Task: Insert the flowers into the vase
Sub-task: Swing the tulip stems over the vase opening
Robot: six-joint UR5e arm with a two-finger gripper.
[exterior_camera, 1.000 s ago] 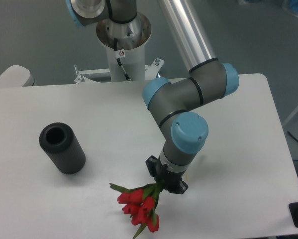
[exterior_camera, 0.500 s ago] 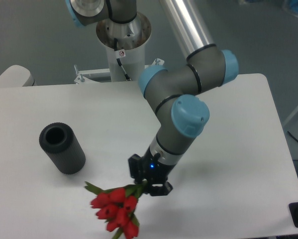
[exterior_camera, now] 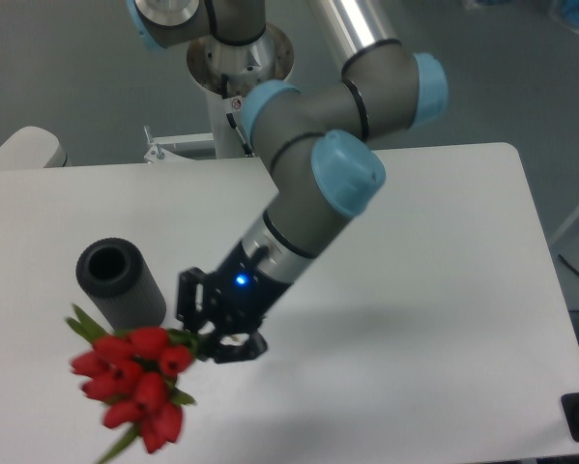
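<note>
Above the white surface (exterior_camera: 444, 290), the claw (exterior_camera: 212, 333) grips the red tulips (exterior_camera: 134, 382) just beside the dark vase (exterior_camera: 121, 284), nothing lying between them.

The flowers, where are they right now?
The flowers sit low on the left of the camera view, held by the gripper just to their right, with the vase directly behind them.
</note>
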